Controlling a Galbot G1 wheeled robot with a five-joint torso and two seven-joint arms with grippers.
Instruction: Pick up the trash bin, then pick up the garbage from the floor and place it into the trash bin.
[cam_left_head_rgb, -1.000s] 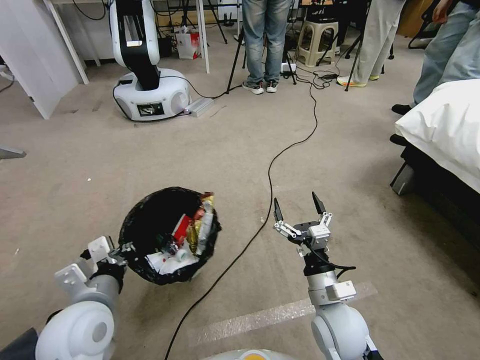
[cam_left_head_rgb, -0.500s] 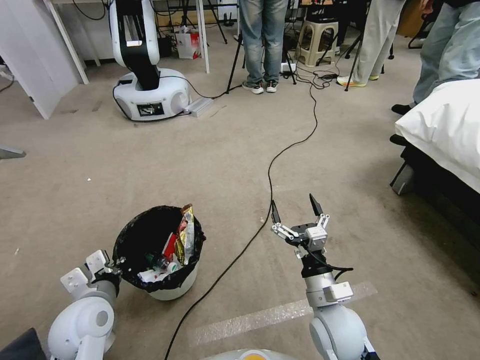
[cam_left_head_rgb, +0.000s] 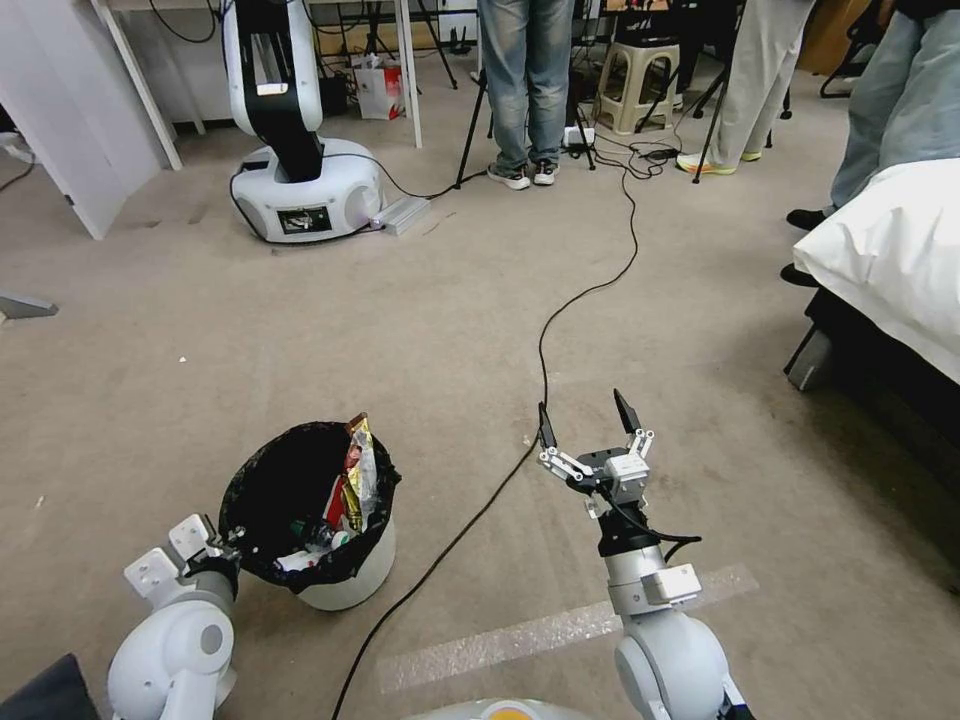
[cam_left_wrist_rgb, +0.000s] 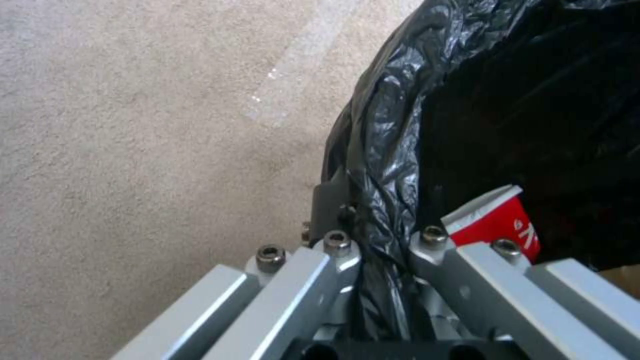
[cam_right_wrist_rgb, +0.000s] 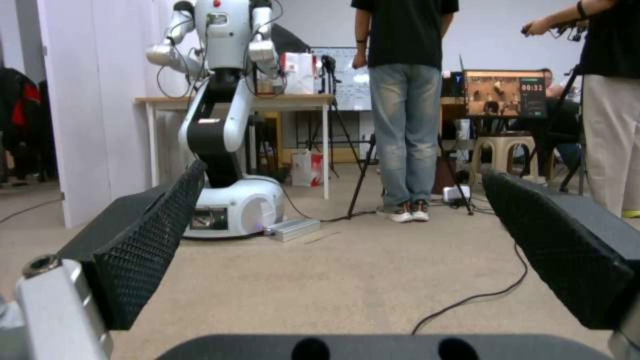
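Head view: trash bin (cam_left_head_rgb: 320, 540) at 7 o'clock, now upright on the floor (cam_left_head_rgb: 400, 330), lowered from its earlier tilt; garbage (cam_left_head_rgb: 350, 480) inside.
Left wrist view: left hand (cam_left_wrist_rgb: 373, 260) clamped on the bin's rim.
Right wrist view: right hand (cam_right_wrist_rgb: 340, 240) apart, empty. Collection looks done.

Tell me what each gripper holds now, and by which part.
The left gripper is shut on the trash bin, pinching its bag-covered rim. The right gripper is open and holds nothing.
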